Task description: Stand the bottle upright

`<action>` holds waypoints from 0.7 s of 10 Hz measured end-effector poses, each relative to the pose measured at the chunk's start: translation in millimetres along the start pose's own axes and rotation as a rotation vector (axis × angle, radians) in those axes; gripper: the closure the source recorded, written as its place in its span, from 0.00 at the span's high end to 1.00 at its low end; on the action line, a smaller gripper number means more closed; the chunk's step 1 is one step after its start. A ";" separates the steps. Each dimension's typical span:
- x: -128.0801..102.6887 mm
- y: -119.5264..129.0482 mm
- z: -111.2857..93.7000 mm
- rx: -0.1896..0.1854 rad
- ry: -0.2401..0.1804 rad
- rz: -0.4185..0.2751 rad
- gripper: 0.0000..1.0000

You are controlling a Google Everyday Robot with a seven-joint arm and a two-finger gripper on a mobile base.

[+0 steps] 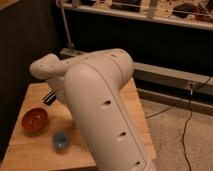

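Bottle hidden behind arm [102, 95]; jaws near orange bowl [34, 120], by table [26, 150] edge.

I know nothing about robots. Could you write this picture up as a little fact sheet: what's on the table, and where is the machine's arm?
surface: wooden table
arm: white arm fills the middle of the view, bent over the table
pincer: only a dark tip shows at the arm's left edge, over the table; the rest is hidden
orange bowl: upright, near the table's left edge
blue cup: just right of the bowl, apart from it
bottle: not in sight, perhaps behind the arm
floor: black cable at right
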 end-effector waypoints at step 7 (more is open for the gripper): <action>-1.8 3.5 -6.7 -0.011 -0.009 -0.010 0.78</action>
